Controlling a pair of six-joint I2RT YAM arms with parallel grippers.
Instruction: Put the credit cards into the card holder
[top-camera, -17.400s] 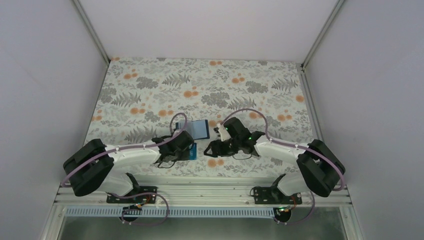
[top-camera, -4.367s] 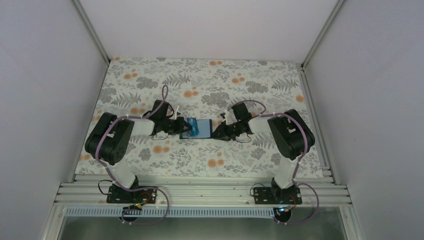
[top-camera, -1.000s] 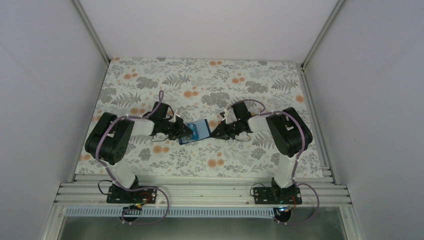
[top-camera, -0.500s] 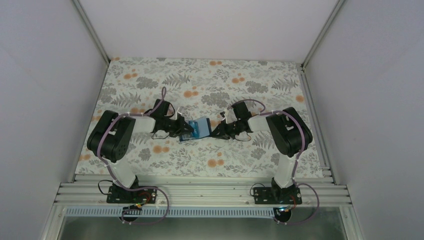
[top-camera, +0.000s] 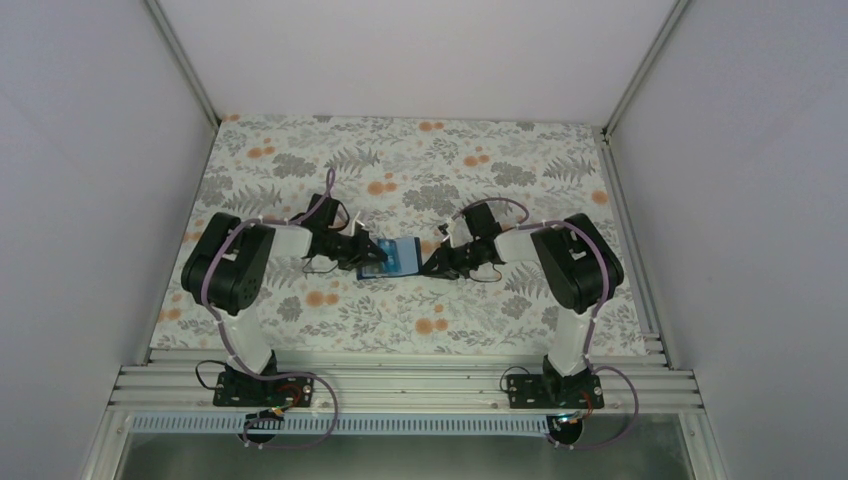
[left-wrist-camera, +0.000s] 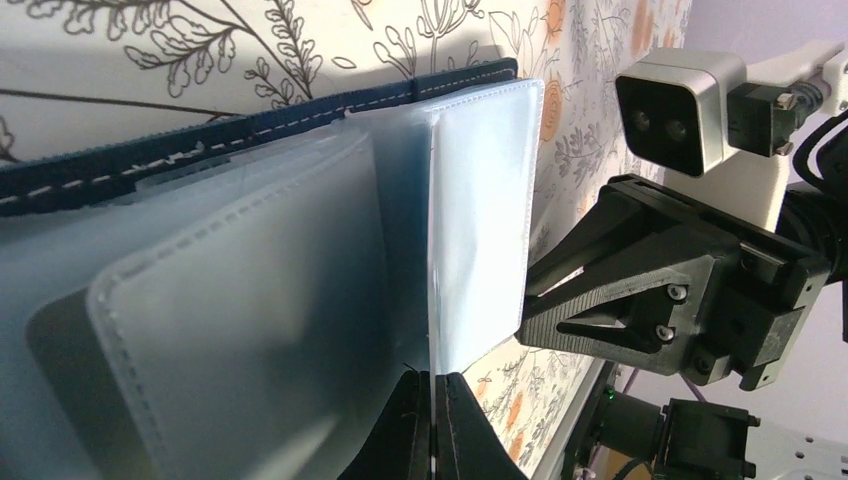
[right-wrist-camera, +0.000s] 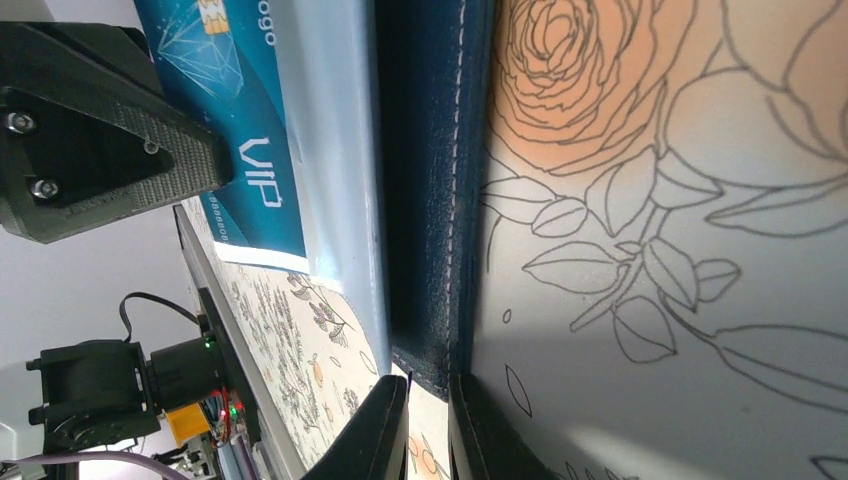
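Observation:
The card holder (top-camera: 398, 257) lies open on the floral cloth between my two grippers. In the left wrist view its navy cover (left-wrist-camera: 250, 140) lies on the cloth with blue-grey clear sleeves (left-wrist-camera: 250, 300) fanned above it. My left gripper (left-wrist-camera: 433, 400) is shut on the edge of the teal-blue card. My right gripper (right-wrist-camera: 430, 420) is closed on the corner of the navy cover (right-wrist-camera: 425, 200) at the holder's right edge. The teal-blue card (right-wrist-camera: 235, 130), marked VIP, lies partly under a sleeve (right-wrist-camera: 330, 150) by the left fingers (right-wrist-camera: 100, 150). No black cards show.
The floral cloth (top-camera: 420, 170) covers the table, with white walls at the back and both sides. The arms' rail (top-camera: 400, 385) runs along the near edge. The right gripper (left-wrist-camera: 650, 300) and its camera (left-wrist-camera: 680, 110) fill the right of the left wrist view.
The holder was tilted up toward the right one second ago and now lies more level. My left gripper has shifted slightly up and right with the card. The right gripper has stayed put over the last second.

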